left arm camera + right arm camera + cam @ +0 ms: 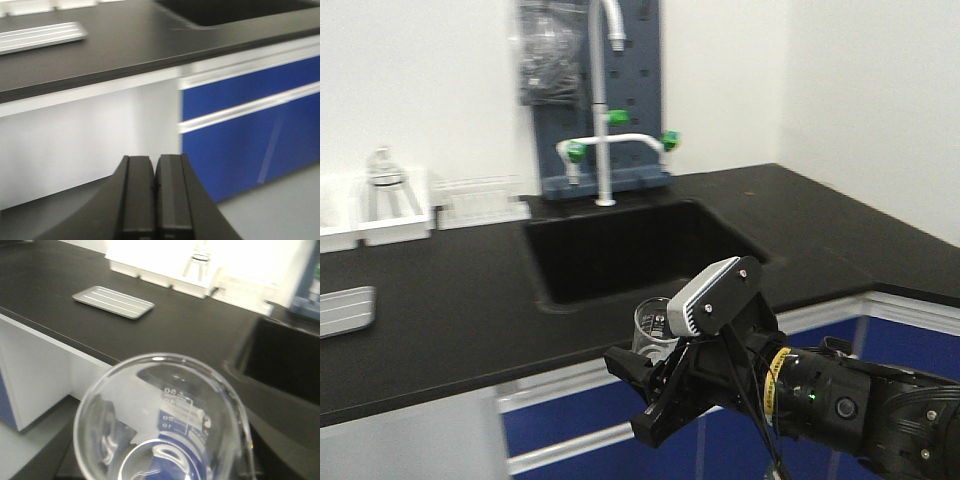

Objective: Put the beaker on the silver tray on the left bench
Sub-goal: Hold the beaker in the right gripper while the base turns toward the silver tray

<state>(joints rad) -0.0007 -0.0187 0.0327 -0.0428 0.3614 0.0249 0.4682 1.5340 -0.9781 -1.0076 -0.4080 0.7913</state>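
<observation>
Right tool (655,378) holds beaker (652,322) (upright) — near sink (620,255).

Left of sink (620,255), silver tray (345,311)

Black sink (640,255), white faucet with green knobs (603,150), blue cabinet fronts (250,125)

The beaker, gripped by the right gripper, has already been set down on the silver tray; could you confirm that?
Not quite. The beaker is gripped by the right gripper, but it is held in the air, not set down on the silver tray, which lies bare in the right wrist view.
</observation>
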